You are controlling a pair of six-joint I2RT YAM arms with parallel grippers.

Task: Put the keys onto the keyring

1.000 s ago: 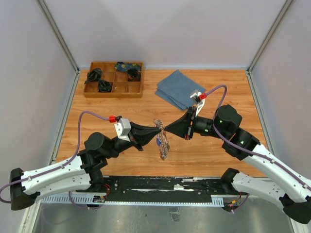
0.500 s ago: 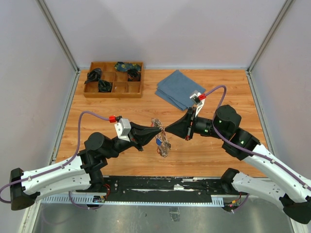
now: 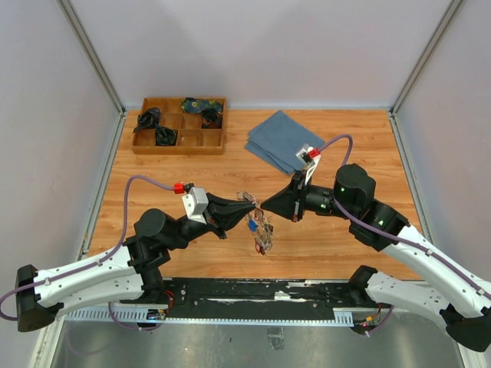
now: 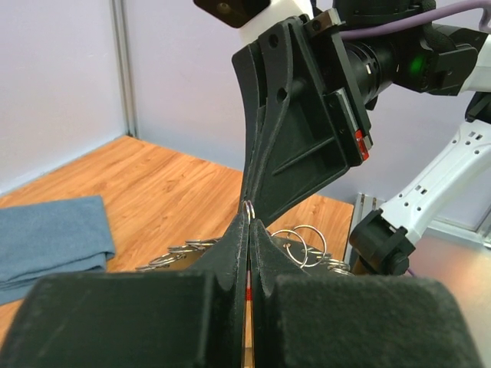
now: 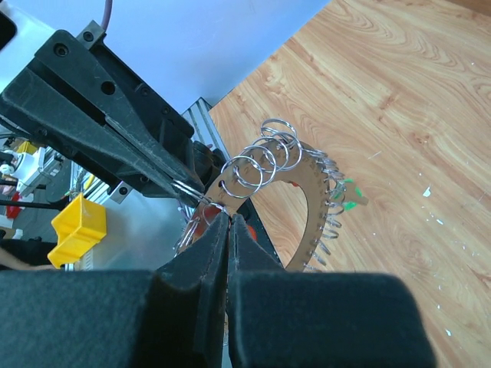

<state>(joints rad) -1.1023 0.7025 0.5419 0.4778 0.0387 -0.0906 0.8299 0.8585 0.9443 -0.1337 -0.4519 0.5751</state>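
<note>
The keyring (image 3: 261, 227) is a brown ring-shaped plate edged with many small silver split rings and keys. It hangs above the wooden table between both grippers. In the right wrist view it (image 5: 311, 215) arcs ahead of my fingers, with a green tag (image 5: 349, 203) on its far side. My right gripper (image 3: 265, 207) is shut on a small split ring. My left gripper (image 3: 252, 205) is shut tip to tip on one small split ring (image 4: 248, 207), and a red sliver shows between its fingers. The two gripper tips nearly touch. More split rings (image 4: 303, 236) show behind the left fingers.
A wooden compartment tray (image 3: 180, 142) with dark bundles stands at the back left. A folded blue cloth (image 3: 280, 140) lies at the back centre and also shows in the left wrist view (image 4: 46, 241). Grey walls close in three sides. A metal rail (image 3: 253, 295) runs along the front.
The dangling bunch has swung under the tips. The right gripper has edged slightly left toward the left gripper. Both stay shut.
</note>
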